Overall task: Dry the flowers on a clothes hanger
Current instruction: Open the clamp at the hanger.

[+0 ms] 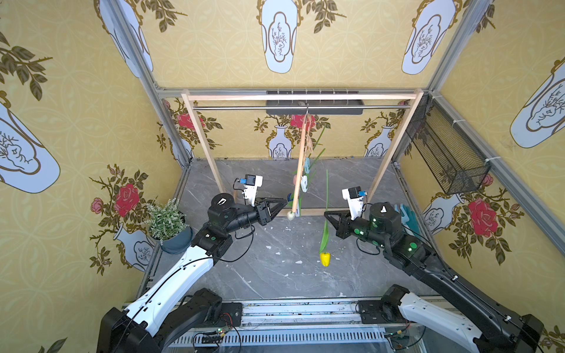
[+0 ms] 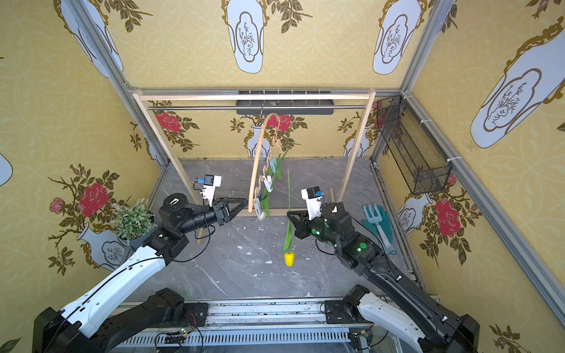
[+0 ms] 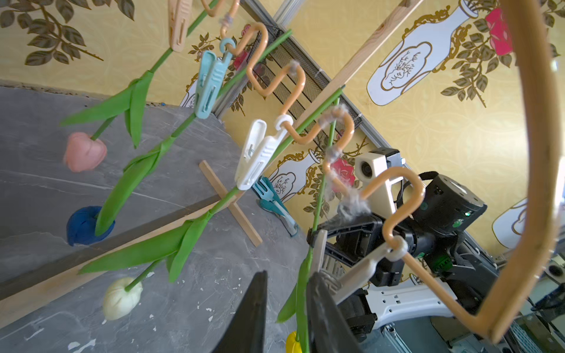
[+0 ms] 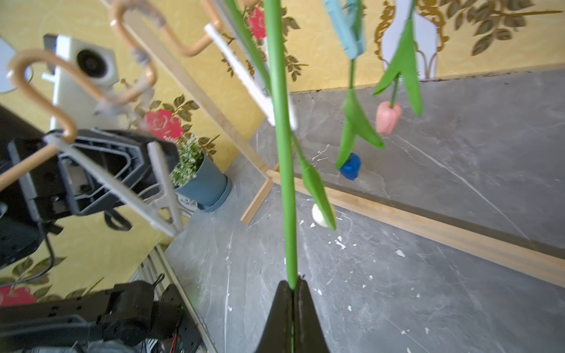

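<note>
Beneath wooden rack (image 1: 301, 97): grey marble tabletop (image 1: 275, 275), yellow wallpaper (image 1: 214, 55).

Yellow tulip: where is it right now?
In both top views the yellow tulip hangs head-down from the right gripper, which pinches its stem, just to the right of the clothes hanger.

The right gripper (image 4: 293, 285) was closed on a green tulip stem (image 4: 282, 152). Beyond it, the pink tulip (image 4: 387, 117), blue tulip (image 4: 351, 166) and cream tulip (image 4: 318, 214) hung heads down. A grey peg (image 4: 116, 180) hung from the hanger's wavy bar (image 4: 46, 79).
</note>
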Robot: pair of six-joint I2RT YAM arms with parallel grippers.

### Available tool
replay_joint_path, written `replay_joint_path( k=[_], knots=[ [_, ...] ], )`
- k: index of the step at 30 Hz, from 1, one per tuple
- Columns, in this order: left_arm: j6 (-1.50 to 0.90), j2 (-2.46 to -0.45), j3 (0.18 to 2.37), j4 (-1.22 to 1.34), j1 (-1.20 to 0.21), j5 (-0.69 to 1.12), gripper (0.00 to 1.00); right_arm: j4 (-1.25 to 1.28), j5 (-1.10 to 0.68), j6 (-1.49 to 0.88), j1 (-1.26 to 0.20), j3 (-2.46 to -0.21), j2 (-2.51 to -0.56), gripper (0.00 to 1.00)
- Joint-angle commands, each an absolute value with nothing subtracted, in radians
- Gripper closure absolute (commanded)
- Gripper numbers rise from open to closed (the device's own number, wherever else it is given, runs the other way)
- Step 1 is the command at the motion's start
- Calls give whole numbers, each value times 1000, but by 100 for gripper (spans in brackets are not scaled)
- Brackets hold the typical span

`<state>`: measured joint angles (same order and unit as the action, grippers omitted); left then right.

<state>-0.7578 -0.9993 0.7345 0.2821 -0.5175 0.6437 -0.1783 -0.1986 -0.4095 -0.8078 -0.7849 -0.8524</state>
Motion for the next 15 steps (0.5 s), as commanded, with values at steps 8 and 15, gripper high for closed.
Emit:
replay_joint_path(
  k=[8, 15],
  knots=[
    [-691, -972, 683, 393, -526, 697, 45, -113, -201, -347, -864, -829, -890, 100],
    [-594, -948, 672, 402, -526, 734, 30, -113, -234, -339, -864, -849, -906, 100]
  ],
)
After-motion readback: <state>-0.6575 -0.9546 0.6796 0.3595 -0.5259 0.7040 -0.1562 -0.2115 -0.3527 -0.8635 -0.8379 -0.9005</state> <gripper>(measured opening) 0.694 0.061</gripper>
